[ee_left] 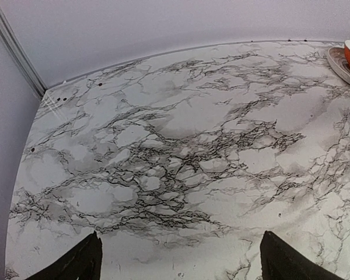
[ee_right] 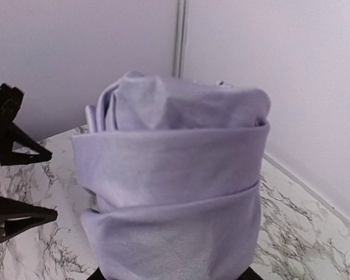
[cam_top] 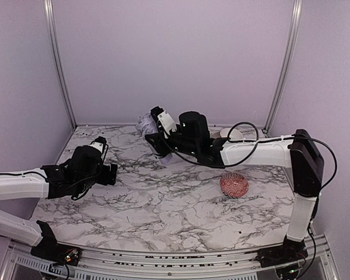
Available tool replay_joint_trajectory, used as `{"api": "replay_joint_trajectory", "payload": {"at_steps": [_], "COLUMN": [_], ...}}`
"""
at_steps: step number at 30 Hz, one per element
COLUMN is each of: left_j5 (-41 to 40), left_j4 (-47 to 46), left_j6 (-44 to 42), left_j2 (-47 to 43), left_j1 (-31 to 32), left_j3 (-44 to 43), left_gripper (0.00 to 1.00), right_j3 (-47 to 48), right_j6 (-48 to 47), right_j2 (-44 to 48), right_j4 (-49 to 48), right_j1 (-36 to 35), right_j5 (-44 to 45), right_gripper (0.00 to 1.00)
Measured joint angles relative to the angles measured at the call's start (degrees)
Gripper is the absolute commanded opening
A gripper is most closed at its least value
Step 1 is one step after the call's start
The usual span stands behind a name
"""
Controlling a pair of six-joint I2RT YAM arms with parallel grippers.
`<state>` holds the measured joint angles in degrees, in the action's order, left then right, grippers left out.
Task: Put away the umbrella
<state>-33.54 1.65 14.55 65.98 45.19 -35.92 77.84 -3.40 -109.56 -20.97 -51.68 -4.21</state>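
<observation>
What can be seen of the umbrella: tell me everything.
The umbrella is folded into a compact bundle of pale lavender fabric with a fine woven look. The fabric is wrapped in overlapping bands, with loose folds bunched at the top. No shaft or handle shows. The right gripper clamps it toward the far side of the marble table. Whether it touches the tabletop cannot be told.

This was a robot test cell in a lab, not a lived-in room. Plain lavender panels (cam_top: 175, 58) closed in the space ahead of and to both sides of the left claw (cam_top: 109, 171), joined at the corners by bare aluminium posts (cam_top: 59, 64). The table (cam_top: 163, 216) beneath the claw wore a marble-print covering dotted with small dark holes (ee_left: 59, 99). Behind the claw, two white arms (cam_top: 17, 186) were bolted to a metal rail (cam_top: 163, 259), trailing loose black cables (cam_top: 244, 123).
</observation>
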Motion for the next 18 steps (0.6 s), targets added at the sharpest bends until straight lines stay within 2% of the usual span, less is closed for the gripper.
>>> {"api": "replay_joint_trajectory", "payload": {"at_steps": [4,10,14,18], "left_j5": [-0.59,-0.37,-0.33,0.09], "left_j4": [0.50,2.27,2.86,3.15], "left_j6": [0.28,0.85,1.07,1.14], "left_j2": [1.92,9.11,10.34,11.17], "left_j1": [0.00,0.00,0.00,0.00], "left_j3": [-1.07,-6.62,-7.21,-7.23], "left_gripper": [0.95,0.95,0.95,0.95], "right_j3": [2.86,1.95,11.56,15.45], "right_j6": [7.08,25.59,38.03,47.21], "right_j2": [1.16,0.02,-6.62,-9.49], "right_j4": [9.18,21.38,36.76,44.30], "right_j1": [-0.07,-0.17,-0.33,-0.39], "right_j5": [10.43,20.06,26.27,27.36], "right_gripper": [0.11,0.09,0.08,0.09]}}
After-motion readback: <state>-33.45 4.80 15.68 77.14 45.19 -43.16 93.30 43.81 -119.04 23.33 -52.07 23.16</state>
